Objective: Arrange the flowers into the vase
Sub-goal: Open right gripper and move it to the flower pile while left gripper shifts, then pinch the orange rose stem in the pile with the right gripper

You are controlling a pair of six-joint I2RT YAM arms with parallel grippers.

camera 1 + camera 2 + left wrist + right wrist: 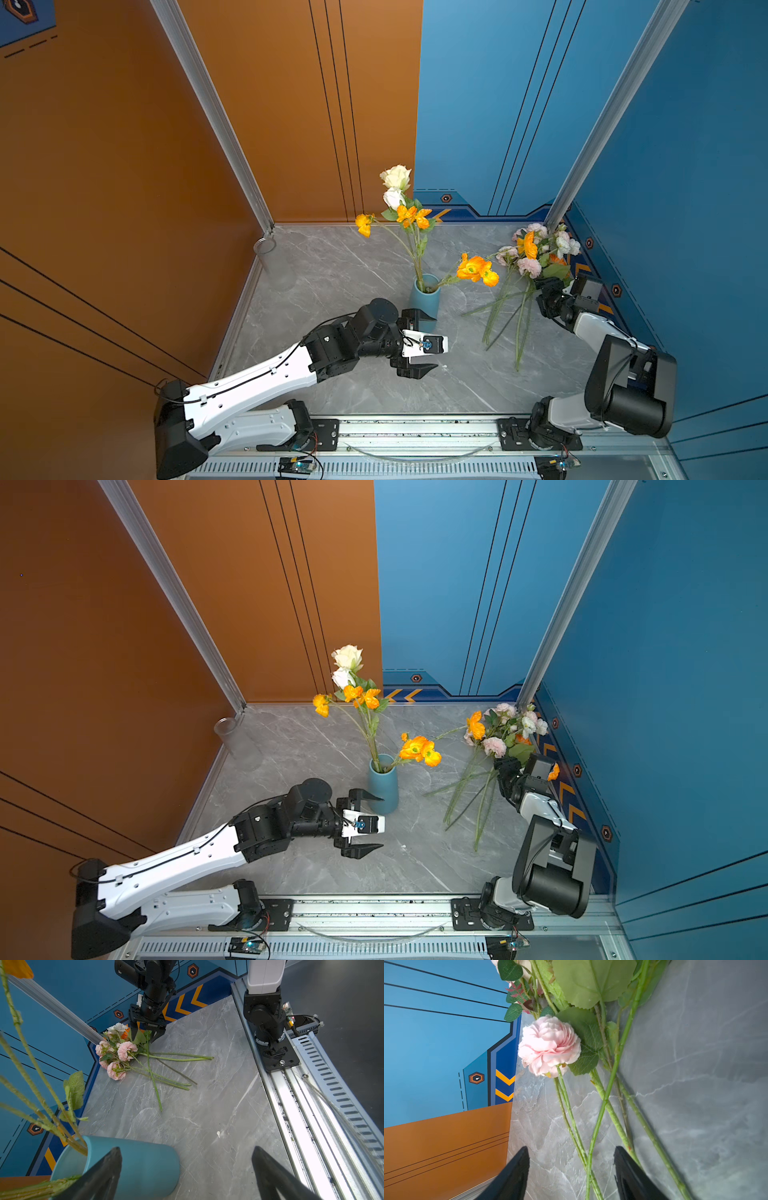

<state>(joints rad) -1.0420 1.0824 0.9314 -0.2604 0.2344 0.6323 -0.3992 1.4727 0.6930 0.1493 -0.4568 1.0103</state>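
A teal vase [424, 299] stands upright near the middle of the grey marbled worktop [332, 266] in both top views. It holds the arranged flowers [409, 216]: two white roses at the top, orange blossoms below them, and one orange-headed stem leaning out to the right over the rim. The loose flowers [530, 266] lie flat on the worktop well to the right of the vase, close to the blue wall [665, 166]. Their pale pink, white and orange heads are bunched toward the far right corner, and their long green stems fan out toward the near edge, several crossing one another. The right hand [571, 1148] is down at this bunch, just below the heads. Its wrist view shows the two black fingers [517, 1172] standing apart with several stems running between them and bare worktop showing in the gap, so the hand is released around the stems, not clenched on them. One stem passes right beside a finger, and whether they touch cannot be told. A full pink blossom [549, 1046] lies just ahead of the fingertips. The left hand [435, 343] hovers well above the worktop at the near side of the vase, fully released with its fingers spread wide and nothing between them. One finger overlaps the lower body of the vase in both top views and sits in front of the vase wall in the left wrist view, but contact cannot be told. The other finger is over bare worktop. A clear glass tumbler [265, 246] stands in the far left corner against the orange wall [124, 166].
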